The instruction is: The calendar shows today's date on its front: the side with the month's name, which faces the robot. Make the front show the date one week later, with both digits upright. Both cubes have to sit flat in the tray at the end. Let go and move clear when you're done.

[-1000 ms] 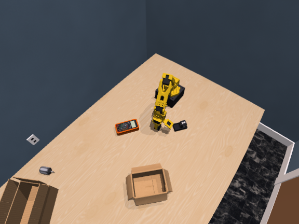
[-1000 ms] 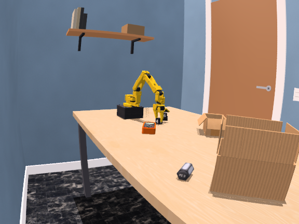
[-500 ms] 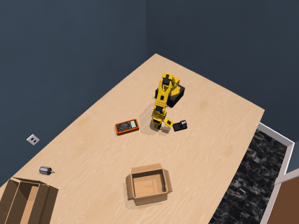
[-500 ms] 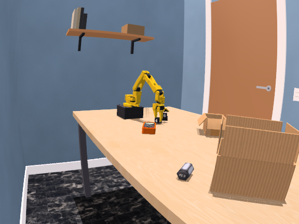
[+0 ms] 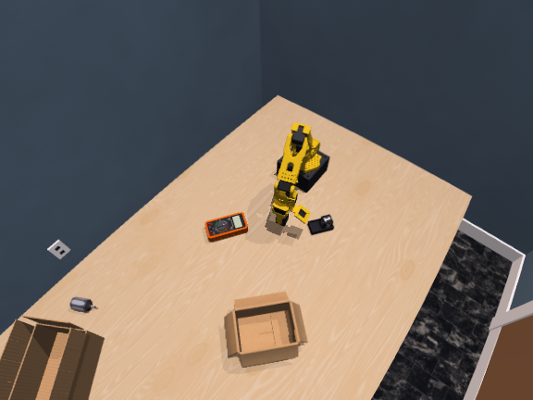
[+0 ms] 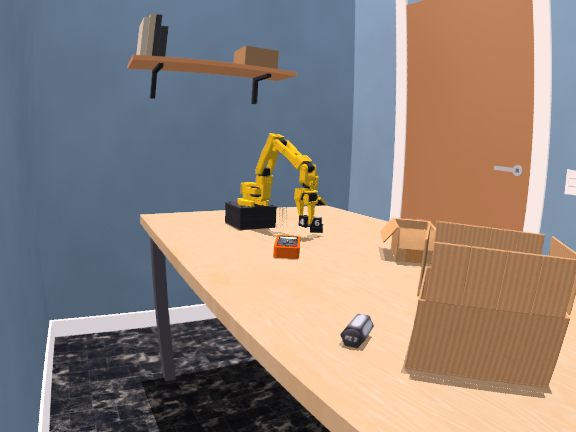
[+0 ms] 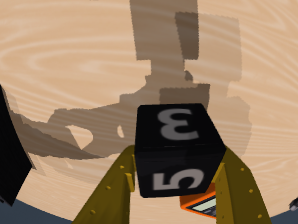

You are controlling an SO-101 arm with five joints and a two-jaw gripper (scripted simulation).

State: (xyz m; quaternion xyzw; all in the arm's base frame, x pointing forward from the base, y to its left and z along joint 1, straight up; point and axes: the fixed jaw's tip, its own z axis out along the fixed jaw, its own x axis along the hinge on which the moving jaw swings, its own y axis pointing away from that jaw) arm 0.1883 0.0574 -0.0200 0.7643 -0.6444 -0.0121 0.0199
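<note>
Fingers clamped narrow on a black digit cube (image 7: 176,149), one finger on each side face, cube held above the tabletop (image 7: 67,50) with its shadow below. Faces seen from wrist: 3 and 5. Exterior view shows the held cube (image 6: 302,220) just beside the second cube (image 6: 316,224), which sits in the black tray (image 5: 320,224). Tray lies just to the side of the gripper (image 5: 280,218); likely next move is a short sideways carry and lowering flat. Orange multimeter (image 5: 226,226) on the opposite side, near.
</note>
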